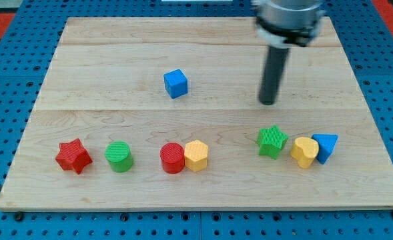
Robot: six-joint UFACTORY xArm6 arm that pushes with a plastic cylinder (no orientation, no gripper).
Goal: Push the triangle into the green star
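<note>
The blue triangle [326,147] lies at the view's lower right, touching the right side of a yellow heart [304,151]. The green star [272,141] sits just left of the heart, close to it or touching it. My tip [268,102] is moving fast just over the board above the green star, about a block's width from it and well up and left of the triangle. The rod rises from there to the arm's end at the view's top.
A blue cube [175,83] sits up and left of centre. Along the bottom row, from the left: a red star [73,157], a green cylinder [119,157], a red cylinder [173,158] touching a yellow hexagon [197,155]. The wooden board [116,53] lies on blue pegboard.
</note>
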